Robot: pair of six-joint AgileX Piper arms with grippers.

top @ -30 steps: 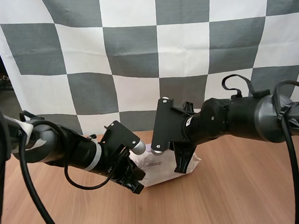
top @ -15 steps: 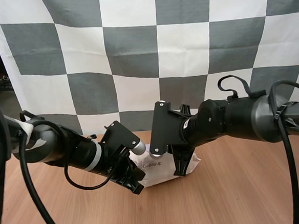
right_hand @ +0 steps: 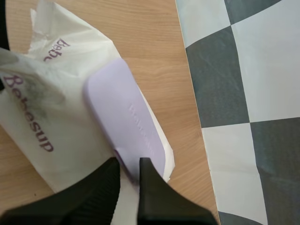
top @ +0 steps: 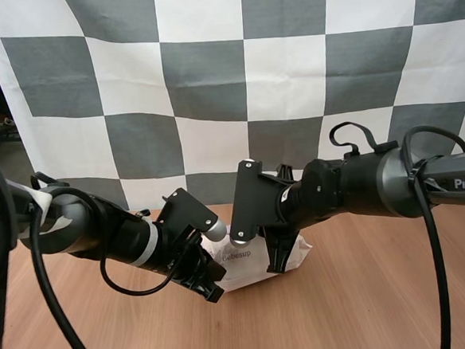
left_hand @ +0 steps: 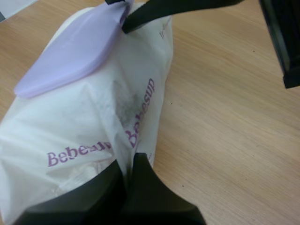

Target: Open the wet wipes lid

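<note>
The pack of wipes (left_hand: 79, 136) lies on the wooden table (left_hand: 225, 117). It is white with purple lettering, and its wrapper is crumpled at the end nearest the left claw (left_hand: 125, 164). That claw is clenched on a fold of the wrapper at this end, with the fold pinched between its two tips. The lilac lid (left_hand: 70, 51) lies flat on top of the pack, beyond the left claw and toward the far end. The right claw (right_hand: 130, 163) meets the pack from that opposite end. Its tips stand close together with the lid's end edge between them, closing on that edge. In the high view the pack sits between the two claws, with the left claw at its near corner and the right claw over its top. Bare table shows beside the pack.
</note>
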